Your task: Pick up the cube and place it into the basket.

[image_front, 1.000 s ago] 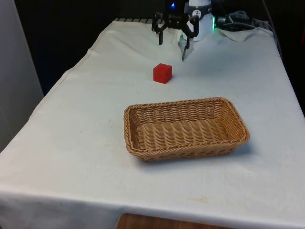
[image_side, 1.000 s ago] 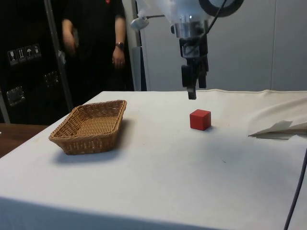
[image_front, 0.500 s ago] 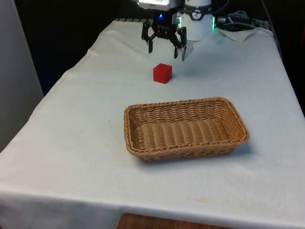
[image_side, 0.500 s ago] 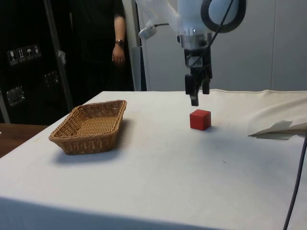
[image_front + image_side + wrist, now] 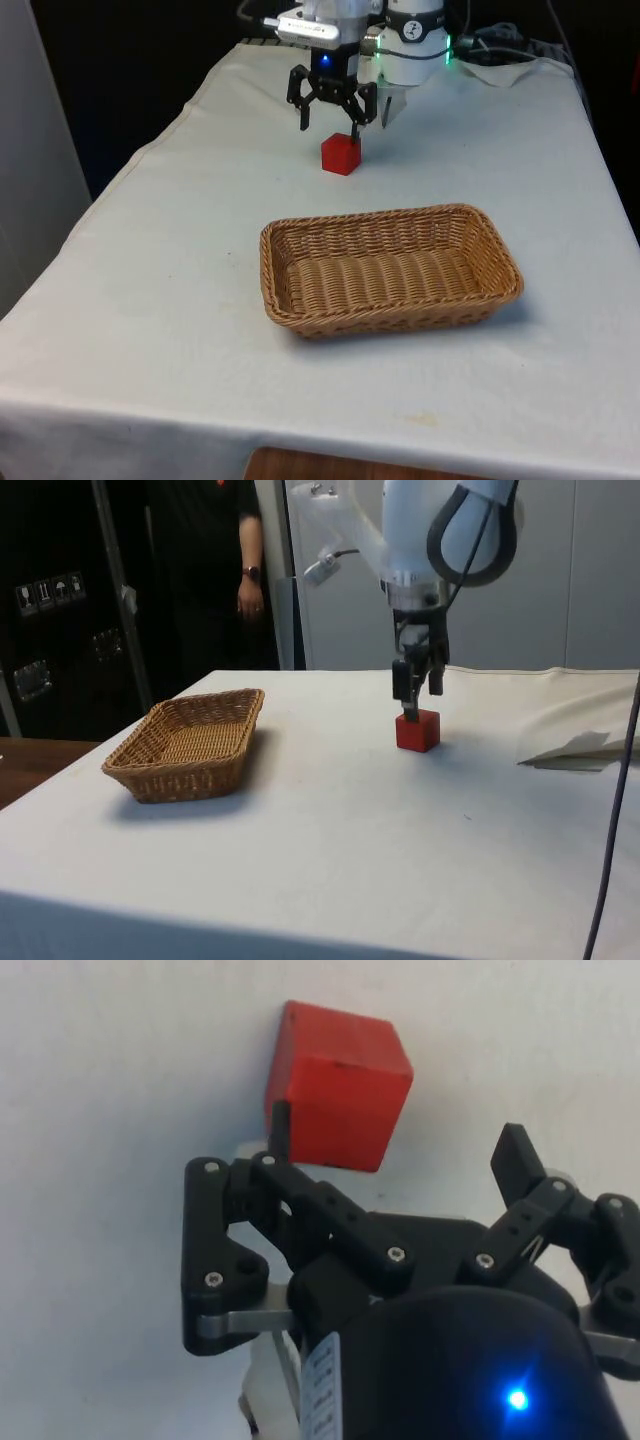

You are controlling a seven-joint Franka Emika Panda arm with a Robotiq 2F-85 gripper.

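My gripper (image 5: 330,127) spread wide, grasping nothing, low over red cube (image 5: 341,154), offset slightly to front view's left. One finger (image 5: 279,1130) beside cube (image 5: 338,1086) face. Cube (image 5: 417,730) on cloth at far end. Wicker basket (image 5: 389,267) well apart, nearer, toward front view's right. Person (image 5: 215,570) behind table.

A robotics lab: a white-clothed surface (image 5: 330,820) with loose black cables (image 5: 615,810), dark cabinets (image 5: 50,610) carrying printed labels behind, and a dark-clothed person (image 5: 215,570) standing by, watching.
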